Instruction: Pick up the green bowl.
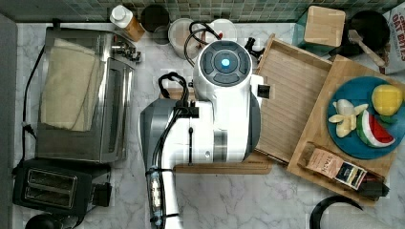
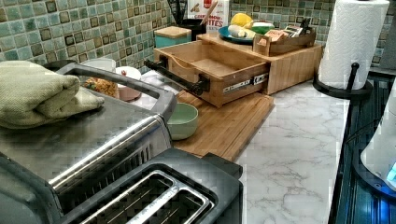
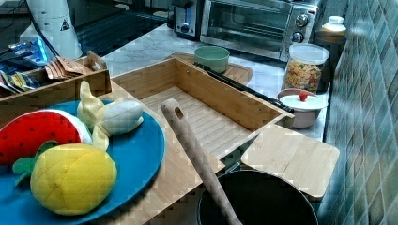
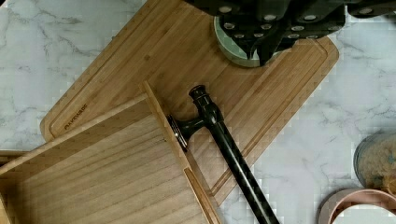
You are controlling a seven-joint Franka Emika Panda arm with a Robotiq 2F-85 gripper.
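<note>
The green bowl (image 2: 182, 120) stands upright on a bamboo cutting board (image 2: 233, 126), just in front of the toaster oven. The right view has the green bowl (image 3: 211, 57) beyond the open wooden drawer, with nothing inside it. In the wrist view my gripper (image 4: 264, 44) is a dark mass hanging above the green bowl (image 4: 231, 51) and covers most of it; a pale green arc of rim peeks out. In the top view my white arm (image 1: 224, 95) hangs over the cutting board (image 1: 224, 168) and hides the bowl.
An open wooden drawer (image 1: 291, 105) with a black bar handle (image 4: 224, 135) juts over the board beside the bowl. A toaster oven (image 1: 81, 95) and toaster (image 1: 50, 188) flank the top view's left. A teal plate (image 1: 358, 90) of fruit, a pink lidded container (image 3: 302, 110) and a jar (image 3: 305, 70) stand nearby.
</note>
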